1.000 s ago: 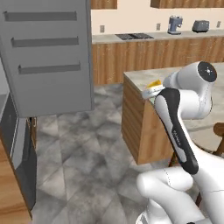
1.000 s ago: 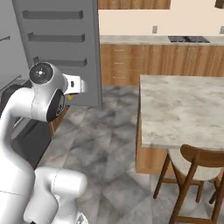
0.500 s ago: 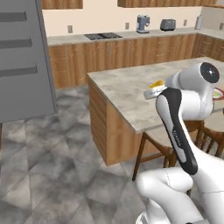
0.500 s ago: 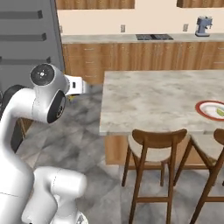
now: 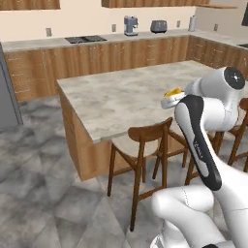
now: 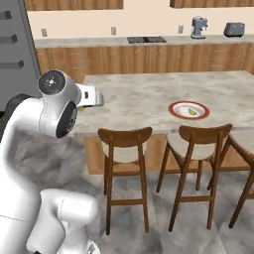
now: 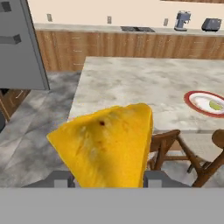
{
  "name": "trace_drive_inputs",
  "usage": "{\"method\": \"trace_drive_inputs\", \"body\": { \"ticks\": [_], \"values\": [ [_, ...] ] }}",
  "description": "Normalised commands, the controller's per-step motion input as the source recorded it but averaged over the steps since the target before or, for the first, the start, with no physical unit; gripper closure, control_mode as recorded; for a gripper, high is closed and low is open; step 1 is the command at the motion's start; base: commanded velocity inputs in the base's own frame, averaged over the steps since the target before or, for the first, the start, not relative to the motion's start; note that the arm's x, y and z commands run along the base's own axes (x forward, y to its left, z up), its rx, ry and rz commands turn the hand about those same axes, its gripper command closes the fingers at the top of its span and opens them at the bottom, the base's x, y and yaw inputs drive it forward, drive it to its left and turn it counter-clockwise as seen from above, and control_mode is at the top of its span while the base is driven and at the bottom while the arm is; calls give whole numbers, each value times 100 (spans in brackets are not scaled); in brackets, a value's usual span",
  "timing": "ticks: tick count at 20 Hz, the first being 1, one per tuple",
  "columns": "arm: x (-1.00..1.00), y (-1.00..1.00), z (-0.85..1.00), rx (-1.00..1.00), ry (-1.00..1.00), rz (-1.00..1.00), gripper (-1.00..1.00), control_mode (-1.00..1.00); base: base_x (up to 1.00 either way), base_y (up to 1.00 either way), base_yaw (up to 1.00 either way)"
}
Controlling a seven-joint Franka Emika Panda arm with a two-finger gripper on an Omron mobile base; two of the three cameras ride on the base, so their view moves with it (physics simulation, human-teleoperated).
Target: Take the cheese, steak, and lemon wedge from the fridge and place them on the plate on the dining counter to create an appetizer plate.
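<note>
Cheese (image 7: pixel 107 144) sits pinched in the claw (image 7: pixel 107 177), carried high. Since a second ago the base has swung from the fridge (image 7: pixel 19 43) toward the dining counter (image 6: pixel 149 101), where the plate (image 6: pixel 188 109) already holds the lemon wedge (image 6: pixel 192 111); delivery looks next.

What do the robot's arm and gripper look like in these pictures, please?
The arm is glossy white with rounded, bulbous links, a dark round joint cap and a long black panel bearing small white lettering. The gripper has a white hand and small grey finger tips. No loose cables show.
</note>
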Motion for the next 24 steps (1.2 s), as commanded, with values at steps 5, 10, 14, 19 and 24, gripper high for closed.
{"method": "trace_drive_inputs", "body": {
  "ticks": [5, 10, 14, 19, 24],
  "values": [
    [0, 0, 0, 0, 0, 0, 100, 100, 6, -100, -20],
    [0, 0, 0, 0, 0, 0, 100, 100, 59, -100, -10],
    [0, 0, 0, 0, 0, 0, 100, 100, 56, -84, -3],
    [0, 0, 0, 0, 0, 0, 100, 100, 96, -24, 10],
    [0, 0, 0, 0, 0, 0, 100, 100, 100, 0, 41]
  ]
}}
